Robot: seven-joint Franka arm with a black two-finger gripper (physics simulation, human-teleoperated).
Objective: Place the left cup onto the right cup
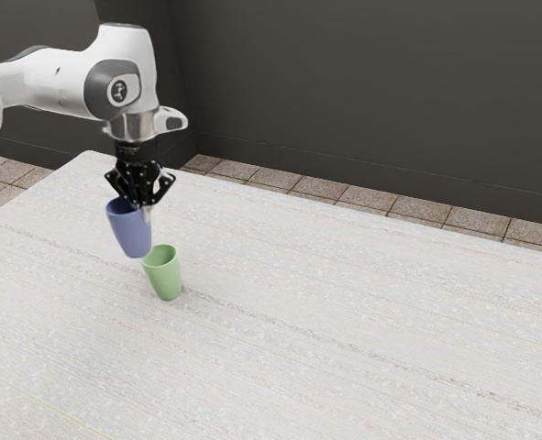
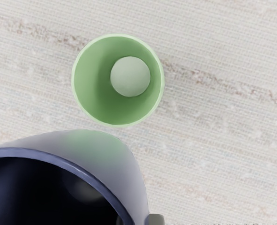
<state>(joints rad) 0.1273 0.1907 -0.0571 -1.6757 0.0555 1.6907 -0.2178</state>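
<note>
Exterior view, from its left: my arm (image 1: 60,82) comes in from the upper left, and my gripper (image 1: 145,209) points down over the counter (image 1: 344,321). Its fingers pinch the wall of the blue cup (image 1: 129,229) at the rim, on the side towards the exterior view's right. The blue cup hangs clear of the counter, mouth up and tilted, with its base leaning towards the exterior view's right.

Just beside that base, lower and to the exterior view's right, the green cup (image 1: 164,271) stands upright on the counter. I cannot tell whether the two cups touch.

Wrist view: the blue cup (image 2: 96,154) sits directly under my hand, its inside dark. The green cup (image 2: 89,89) lies just beyond its rim, mouth open towards me, bare wall down to a pale round bottom. Counter (image 2: 222,140) surrounds it.
</note>
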